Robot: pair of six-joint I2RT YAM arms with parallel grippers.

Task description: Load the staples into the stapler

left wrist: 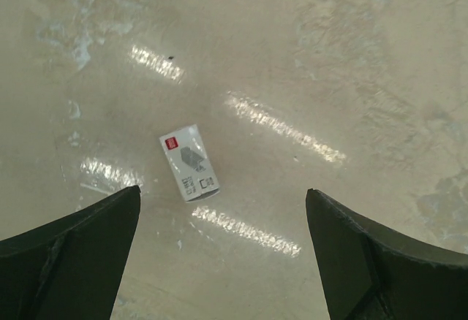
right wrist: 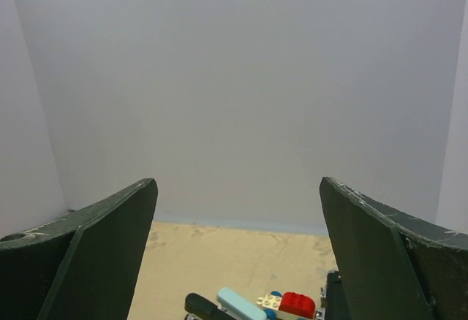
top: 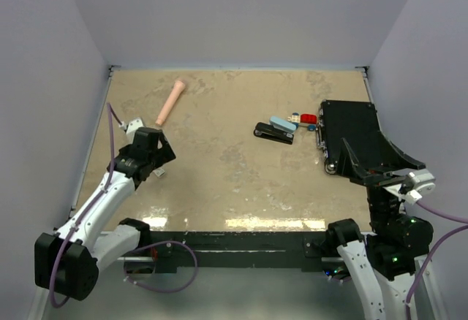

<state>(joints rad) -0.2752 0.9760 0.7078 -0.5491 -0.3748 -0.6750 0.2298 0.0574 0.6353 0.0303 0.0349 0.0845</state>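
The staples box [left wrist: 190, 163], tiny and white with a red mark and grey print, lies flat on the beige table. It sits just ahead of my left gripper [left wrist: 223, 191], nearer the left fingertip [left wrist: 110, 221]. That gripper is open and holds nothing. In the top view my left gripper [top: 162, 153] hovers at the table's left side. A black stapler [top: 272, 133] with a light-blue one [top: 284, 124] against it lies right of centre, also low in the right wrist view as the black stapler [right wrist: 199, 307]. My right gripper [right wrist: 238, 181] is open, raised and faces the back wall.
A peach-coloured cylinder [top: 170, 102] lies at the back left. Red and white toy bricks [top: 306, 119] sit beside the staplers. A large black case-like object [top: 349, 126] stands at the right, close to my right gripper [top: 376, 161]. Walls close in three sides.
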